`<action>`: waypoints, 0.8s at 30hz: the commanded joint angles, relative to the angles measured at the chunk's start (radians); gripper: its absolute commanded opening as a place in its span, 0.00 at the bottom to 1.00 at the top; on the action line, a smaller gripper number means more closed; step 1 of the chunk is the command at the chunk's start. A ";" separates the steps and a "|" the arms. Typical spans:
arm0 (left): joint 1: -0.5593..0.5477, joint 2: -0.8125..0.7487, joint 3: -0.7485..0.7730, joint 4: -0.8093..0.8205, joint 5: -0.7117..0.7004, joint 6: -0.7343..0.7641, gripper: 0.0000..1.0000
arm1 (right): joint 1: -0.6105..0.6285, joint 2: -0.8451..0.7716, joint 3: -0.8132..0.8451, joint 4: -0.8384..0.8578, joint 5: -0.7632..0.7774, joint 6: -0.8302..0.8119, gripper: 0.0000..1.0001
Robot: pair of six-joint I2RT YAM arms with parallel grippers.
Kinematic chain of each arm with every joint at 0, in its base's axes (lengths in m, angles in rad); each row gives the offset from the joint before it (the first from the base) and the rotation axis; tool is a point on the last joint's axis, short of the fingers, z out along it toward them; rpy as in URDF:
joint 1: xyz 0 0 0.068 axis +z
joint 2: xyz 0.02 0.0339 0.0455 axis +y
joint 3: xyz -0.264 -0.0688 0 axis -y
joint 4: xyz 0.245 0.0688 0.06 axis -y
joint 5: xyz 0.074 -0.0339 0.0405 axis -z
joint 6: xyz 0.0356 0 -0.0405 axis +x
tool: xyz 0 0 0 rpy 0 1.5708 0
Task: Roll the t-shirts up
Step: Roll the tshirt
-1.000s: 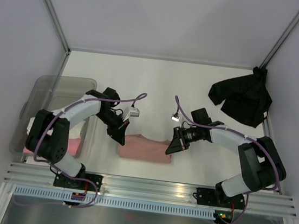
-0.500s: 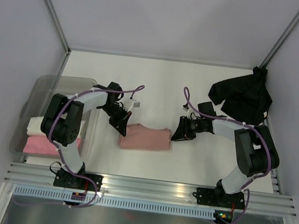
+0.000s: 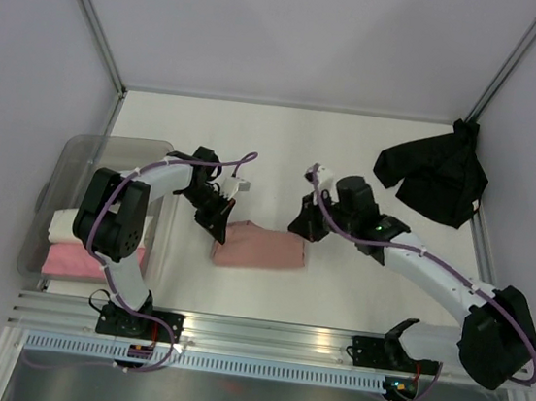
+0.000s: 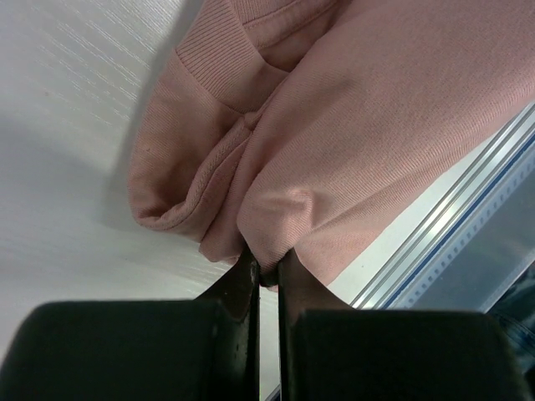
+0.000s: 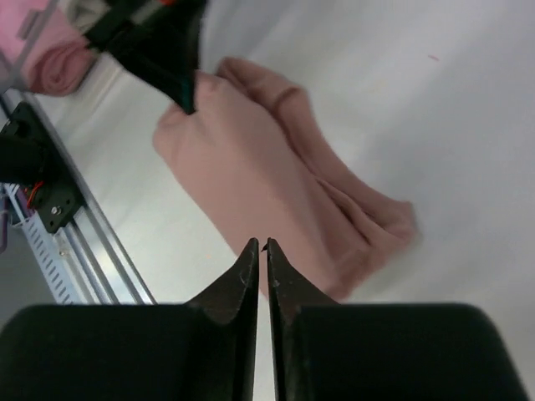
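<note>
The pink shirt lay folded into a short, thick band on the surface, near the middle and toward the near edge, between the two arms. The left tool was closed on a pinch of cloth at the shirt's left end. In the left wrist view the fabric bunched up between its tips, with the ribbed collar just beyond. The right tool stood at the shirt's far right corner. Its jaws were drawn almost together, with only a thin slit between them and nothing seen in that slit. From its own camera it looked raised over the cloth, though I could not tell whether the tips touched it.

The black shirt lay crumpled at the far right of the surface, against the frame post and well apart from both tools. At the left edge stood the bin, holding the cream roll and, just nearer, the bright-pink roll, the two touching side by side.
</note>
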 commanded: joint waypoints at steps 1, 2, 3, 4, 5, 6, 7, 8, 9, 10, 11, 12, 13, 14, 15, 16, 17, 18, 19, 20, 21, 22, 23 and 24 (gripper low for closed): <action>0.006 -0.007 0.022 0.037 -0.048 -0.022 0.06 | 0.189 0.041 0.002 0.181 0.066 0.026 0.09; 0.006 -0.007 0.024 0.035 -0.050 -0.022 0.07 | 0.215 0.065 -0.005 0.221 0.081 0.044 0.07; 0.006 -0.006 0.025 0.037 -0.048 -0.022 0.08 | 0.249 0.120 -0.006 0.249 0.086 0.059 0.06; 0.006 -0.007 0.027 0.037 -0.047 -0.022 0.08 | 0.259 0.149 0.001 0.269 0.098 0.072 0.04; 0.006 -0.007 0.028 0.035 -0.048 -0.022 0.09 | 0.267 0.207 0.011 0.295 0.110 0.073 0.02; 0.007 -0.009 0.028 0.035 -0.051 -0.019 0.10 | 0.275 0.231 0.026 0.334 0.124 0.090 0.01; 0.004 -0.009 0.027 0.035 -0.056 -0.018 0.11 | 0.275 0.248 0.029 0.359 0.133 0.096 0.00; 0.004 -0.012 0.025 0.035 -0.061 -0.015 0.11 | 0.275 0.271 0.029 0.387 0.138 0.107 0.00; 0.004 -0.015 0.024 0.035 -0.070 -0.010 0.12 | 0.275 0.281 0.029 0.411 0.142 0.113 0.01; 0.004 -0.015 0.022 0.034 -0.073 -0.010 0.13 | 0.273 0.304 0.032 0.440 0.145 0.122 0.00; 0.004 -0.016 0.021 0.035 -0.076 -0.004 0.13 | 0.275 0.320 0.046 0.442 0.145 0.126 0.00; 0.004 -0.018 0.021 0.035 -0.076 -0.004 0.13 | 0.273 0.337 0.054 0.441 0.144 0.130 0.00; 0.004 -0.018 0.021 0.035 -0.073 -0.004 0.13 | 0.273 0.352 0.058 0.439 0.142 0.138 0.00; 0.004 -0.016 0.022 0.035 -0.073 -0.002 0.14 | 0.270 0.376 0.052 0.445 0.135 0.153 0.00; 0.004 -0.015 0.025 0.034 -0.075 -0.002 0.14 | 0.266 0.386 0.043 0.466 0.135 0.168 0.00; 0.006 -0.012 0.027 0.035 -0.075 -0.001 0.14 | 0.261 0.396 0.032 0.482 0.133 0.179 0.00; 0.004 -0.012 0.028 0.034 -0.078 0.004 0.15 | 0.249 0.398 0.006 0.500 0.132 0.205 0.00; 0.004 -0.013 0.028 0.035 -0.079 0.008 0.15 | 0.243 0.401 -0.005 0.522 0.132 0.213 0.00; 0.004 -0.012 0.028 0.035 -0.081 0.013 0.16 | 0.235 0.409 -0.011 0.528 0.132 0.219 0.00; 0.006 -0.012 0.028 0.034 -0.088 0.020 0.16 | 0.221 0.412 -0.021 0.536 0.129 0.234 0.00; 0.004 -0.010 0.028 0.034 -0.090 0.024 0.16 | 0.212 0.415 -0.025 0.549 0.126 0.242 0.00; 0.004 -0.009 0.028 0.032 -0.091 0.027 0.17 | 0.206 0.424 -0.029 0.560 0.121 0.250 0.00; 0.004 -0.009 0.030 0.031 -0.097 0.034 0.18 | 0.192 0.427 -0.041 0.574 0.112 0.266 0.00; 0.004 -0.009 0.030 0.031 -0.099 0.036 0.18 | 0.186 0.433 -0.044 0.597 0.098 0.277 0.00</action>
